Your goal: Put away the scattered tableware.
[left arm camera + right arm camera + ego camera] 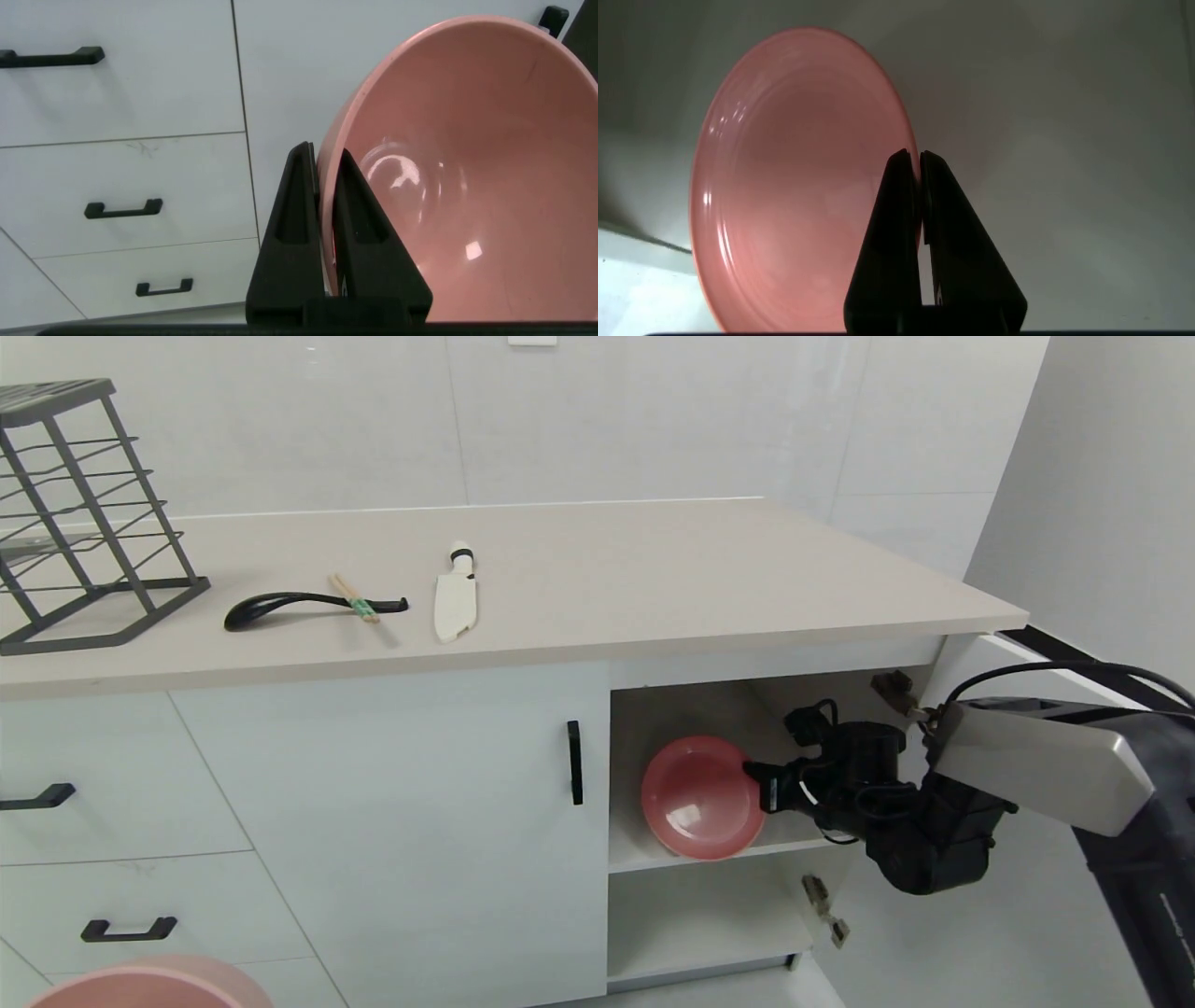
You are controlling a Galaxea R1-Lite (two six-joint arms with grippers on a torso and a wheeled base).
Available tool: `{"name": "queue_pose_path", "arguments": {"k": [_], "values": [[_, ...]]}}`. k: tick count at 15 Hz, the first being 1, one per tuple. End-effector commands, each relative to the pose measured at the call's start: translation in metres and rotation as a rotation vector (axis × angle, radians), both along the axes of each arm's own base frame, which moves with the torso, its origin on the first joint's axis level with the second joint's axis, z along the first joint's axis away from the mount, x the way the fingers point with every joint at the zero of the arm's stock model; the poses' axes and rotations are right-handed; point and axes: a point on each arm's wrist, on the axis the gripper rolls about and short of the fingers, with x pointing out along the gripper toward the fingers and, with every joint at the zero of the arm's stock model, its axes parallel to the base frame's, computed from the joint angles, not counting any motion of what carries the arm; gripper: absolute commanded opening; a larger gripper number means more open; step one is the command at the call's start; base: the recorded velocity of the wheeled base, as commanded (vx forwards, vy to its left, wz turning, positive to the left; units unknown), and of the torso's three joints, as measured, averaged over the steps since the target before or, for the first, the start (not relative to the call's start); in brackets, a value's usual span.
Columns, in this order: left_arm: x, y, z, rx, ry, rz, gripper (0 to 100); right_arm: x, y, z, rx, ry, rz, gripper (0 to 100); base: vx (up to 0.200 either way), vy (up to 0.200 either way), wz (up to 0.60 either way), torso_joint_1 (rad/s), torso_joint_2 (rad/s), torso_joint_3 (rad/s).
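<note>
The right claw (758, 782) was clamped on the rim of the pink plate (695, 798), which stood on edge just beyond it, face outward, over the cupboard shelf (635, 861). The left claw (322, 159) pinched a pink bowl (467, 168). Up and left of the right claw, the bench (653, 569) carried a knife (456, 597).

Pink plate (702, 796): glossy, smooth, looks like plastic. Pink bowl (467, 168): same gloss, highlights inside. Countertop (607, 579) matt. Wire rack (47, 399) at its 9 o'clock: dark matt metal. Ladle (245, 613) shiny black; chopsticks (353, 598) wooden. Cabinet door (392, 821) smooth white.
</note>
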Motion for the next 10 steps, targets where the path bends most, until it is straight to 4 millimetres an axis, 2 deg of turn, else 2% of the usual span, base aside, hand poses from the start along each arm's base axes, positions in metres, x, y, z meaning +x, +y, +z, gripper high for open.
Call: {"name": "queue_pose_path", "arguments": {"k": [1, 7, 10], "values": [[0.0, 0.0, 0.0, 0.0, 0.001, 0.001, 0, 0.02, 0.004, -0.008, 0.026, 0.01, -0.015, 0, 0.0, 0.0, 0.0, 0.0, 0.0, 0.0], [0.0, 0.0, 0.0, 0.0, 0.001, 0.001, 0, 0.047, 0.008, 0.0, 0.084, 0.138, -0.055, 0, 0.0, 0.0, 0.0, 0.0, 0.0, 0.0], [0.0, 0.0, 0.0, 0.0, 0.001, -0.001, 0, 0.066, 0.012, -0.014, 0.083, 0.164, -0.063, 0, 0.0, 0.0, 0.0, 0.0, 0.0, 0.0]]}}
